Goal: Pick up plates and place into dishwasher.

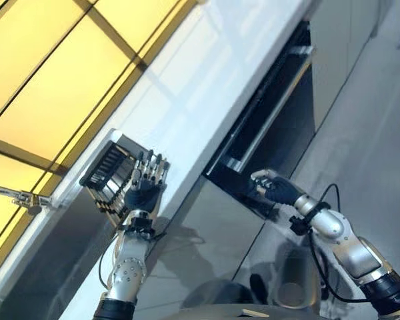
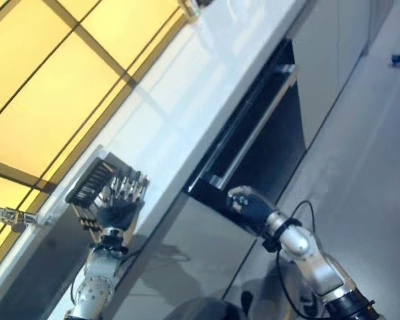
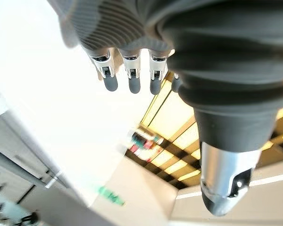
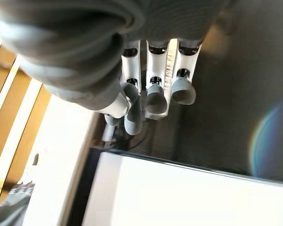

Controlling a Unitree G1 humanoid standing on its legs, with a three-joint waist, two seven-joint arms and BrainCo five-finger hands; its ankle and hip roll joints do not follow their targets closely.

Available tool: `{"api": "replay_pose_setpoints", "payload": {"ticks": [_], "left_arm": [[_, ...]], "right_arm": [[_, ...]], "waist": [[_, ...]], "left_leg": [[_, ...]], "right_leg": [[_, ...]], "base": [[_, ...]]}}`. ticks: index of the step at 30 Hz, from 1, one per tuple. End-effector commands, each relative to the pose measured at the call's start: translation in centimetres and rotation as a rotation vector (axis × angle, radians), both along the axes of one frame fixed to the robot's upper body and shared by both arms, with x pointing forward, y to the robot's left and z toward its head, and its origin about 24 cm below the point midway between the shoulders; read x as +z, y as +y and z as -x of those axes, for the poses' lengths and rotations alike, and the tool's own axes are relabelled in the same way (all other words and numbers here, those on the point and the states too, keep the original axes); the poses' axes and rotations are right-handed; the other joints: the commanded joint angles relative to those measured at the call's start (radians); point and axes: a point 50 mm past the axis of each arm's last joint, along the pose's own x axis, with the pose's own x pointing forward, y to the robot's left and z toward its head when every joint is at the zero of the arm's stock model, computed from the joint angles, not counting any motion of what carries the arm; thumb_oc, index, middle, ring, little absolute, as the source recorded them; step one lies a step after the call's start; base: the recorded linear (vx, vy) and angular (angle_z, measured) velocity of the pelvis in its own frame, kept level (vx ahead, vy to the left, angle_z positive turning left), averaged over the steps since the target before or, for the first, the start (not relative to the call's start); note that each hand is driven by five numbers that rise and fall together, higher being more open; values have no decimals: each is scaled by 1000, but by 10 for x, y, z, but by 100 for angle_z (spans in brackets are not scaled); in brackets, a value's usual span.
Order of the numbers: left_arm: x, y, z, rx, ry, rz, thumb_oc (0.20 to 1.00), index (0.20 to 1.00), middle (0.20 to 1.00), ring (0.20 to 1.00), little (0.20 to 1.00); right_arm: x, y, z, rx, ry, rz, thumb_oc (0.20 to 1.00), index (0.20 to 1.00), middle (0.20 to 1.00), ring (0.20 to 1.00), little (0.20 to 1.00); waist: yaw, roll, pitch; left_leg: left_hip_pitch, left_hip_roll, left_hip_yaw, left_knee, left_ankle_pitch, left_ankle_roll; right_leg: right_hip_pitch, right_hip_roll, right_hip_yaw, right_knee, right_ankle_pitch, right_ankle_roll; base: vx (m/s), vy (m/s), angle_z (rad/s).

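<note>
**Dishwasher still shut, no plate lifted yet**

Early in the job, by the look of it: nothing carried in either hand and no plate clearly made out anywhere on the long white bench point(image 1: 207, 80). Left hand point(image 1: 145, 190) raised above the bench's near edge, fingers straight and spread, empty, just in front of a dark slatted dish rack in a metal frame point(image 1: 107, 175). Dark ribs packed side by side in that rack; too small to tell whether plates stand among them or only the rack's own slats. Right hand point(image 1: 272, 189) low at the front of the bench, fingers curled in front of the dark glossy dishwasher door point(image 1: 287, 133), which is shut beneath the bench top. Inside of the dishwasher dark and hidden, so no telling what, if anything, is loaded. Yellow panelled wall with dark bars point(image 1: 47, 80) behind the bench. Judged from this: door likely still to be swung down, then every plate still to be found, picked up and set in the machine
</note>
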Motion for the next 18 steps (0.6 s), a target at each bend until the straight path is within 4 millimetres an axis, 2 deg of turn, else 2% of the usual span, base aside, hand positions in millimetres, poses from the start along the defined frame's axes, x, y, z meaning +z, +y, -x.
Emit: {"api": "replay_pose_setpoints", "payload": {"ticks": [1, 3, 6, 10, 15, 18], "left_arm": [[11, 25, -3, 44, -37, -79, 1000, 1000, 1000, 1000, 1000], [13, 28, -3, 37, -43, -93, 1000, 1000, 1000, 1000, 1000], [13, 32, 0, 7, -44, -158, 1000, 1000, 1000, 1000, 1000], [13, 38, 4, -22, -44, -189, 1000, 1000, 1000, 1000, 1000], [15, 38, 2, -39, -52, -206, 1000, 1000, 1000, 1000, 1000], [15, 36, -1, -54, -54, -226, 1000, 1000, 1000, 1000, 1000]], "right_arm": [[39, 26, -7, 141, -174, -162, 200, 200, 200, 200, 200], [38, 25, -8, 131, -178, -186, 200, 200, 200, 200, 200], [33, 25, -6, 91, -177, -256, 200, 200, 200, 200, 200], [27, 25, -1, 50, -163, -349, 200, 200, 200, 200, 200], [30, 28, -1, 47, -180, -414, 200, 200, 200, 200, 200], [30, 26, -4, 3, -170, -456, 200, 200, 200, 200, 200]], "waist": [[37, -93, -85], [49, -122, -107], [79, -189, -151], [110, -257, -197], [136, -298, -225], [144, -309, -234]], "left_leg": [[-26, -33, -15, -7, 27, 56], [-11, -23, -26, -28, 34, 54], [8, 4, -34, -66, 46, 47], [23, 37, -36, -114, 62, 39], [38, 67, -34, -167, 84, 29], [42, 80, -35, -190, 97, 20]], "right_leg": [[189, 15, 25, -299, 112, 12], [222, 27, 6, -342, 123, 13], [276, 66, -19, -421, 145, 10], [323, 107, -40, -510, 178, 8], [357, 138, -64, -583, 206, 5], [366, 149, -71, -607, 216, 5]], "base": [[-22, -144, 43], [-35, -164, 25], [-38, -259, 12], [-46, -227, 14], [-62, -127, 4], [-61, -62, 1]]}}
